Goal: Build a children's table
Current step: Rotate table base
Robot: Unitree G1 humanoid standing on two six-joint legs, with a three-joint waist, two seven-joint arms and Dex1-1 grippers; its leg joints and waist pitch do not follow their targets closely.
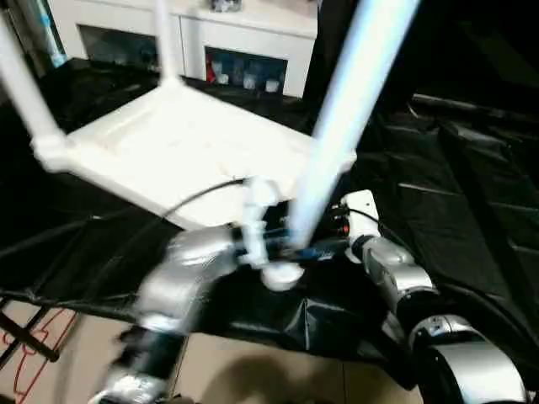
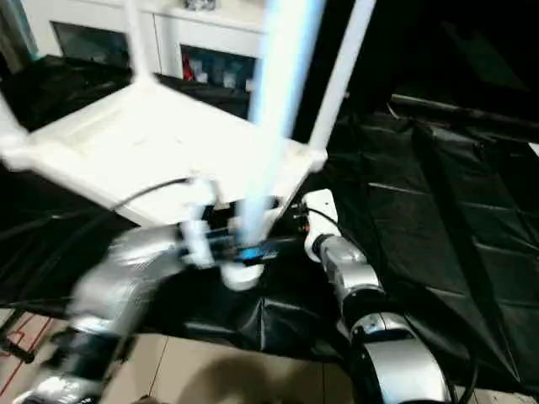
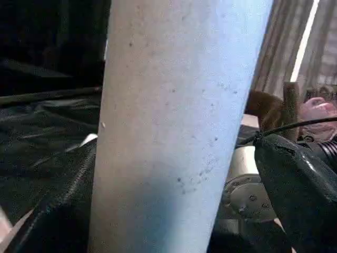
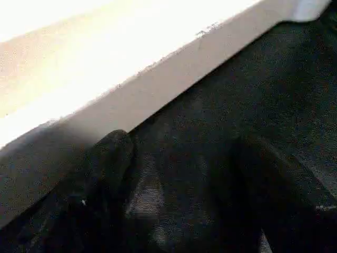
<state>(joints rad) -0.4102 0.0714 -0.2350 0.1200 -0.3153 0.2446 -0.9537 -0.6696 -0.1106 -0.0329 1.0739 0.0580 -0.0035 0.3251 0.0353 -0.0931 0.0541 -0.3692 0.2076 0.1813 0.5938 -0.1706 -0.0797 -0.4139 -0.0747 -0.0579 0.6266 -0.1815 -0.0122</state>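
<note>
Children's table (image 1: 181, 147) upturned, smooth white plastic, round tapering legs; both claws spread, grasping nothing visible.

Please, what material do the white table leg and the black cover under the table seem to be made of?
The leg looks like matte white plastic: smooth, faintly speckled, no wood grain. The black cover looks like thin glossy plastic sheeting: it wrinkles and catches light along its folds, though coated fabric is possible.
</note>
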